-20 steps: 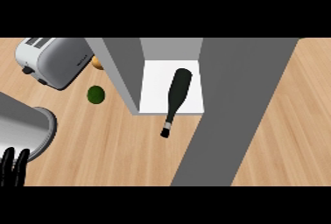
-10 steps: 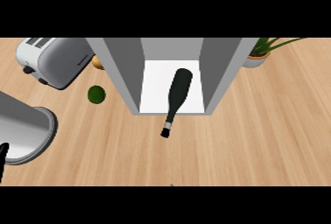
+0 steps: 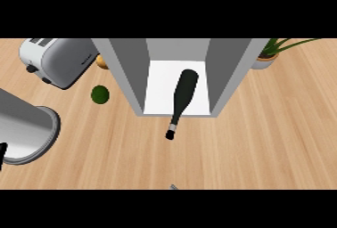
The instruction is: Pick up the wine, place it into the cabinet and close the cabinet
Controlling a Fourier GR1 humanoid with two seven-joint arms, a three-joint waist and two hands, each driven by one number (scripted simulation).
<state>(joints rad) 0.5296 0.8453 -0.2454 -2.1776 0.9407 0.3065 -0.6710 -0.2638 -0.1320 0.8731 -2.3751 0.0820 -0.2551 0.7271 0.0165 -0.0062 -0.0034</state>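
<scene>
Up and right of the left hand, barely visible with its state unreadable, the wine lies in the cabinet, neck overhanging the surface; closing could jam.

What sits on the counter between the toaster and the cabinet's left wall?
In the head view, a dark green round fruit, perhaps a lime, lies between the toaster and the cabinet, with something orange partly hidden behind it.

Toaster and potted plant are clipped by the top edge. At far left, a black sliver pokes in, too little to identify.
</scene>
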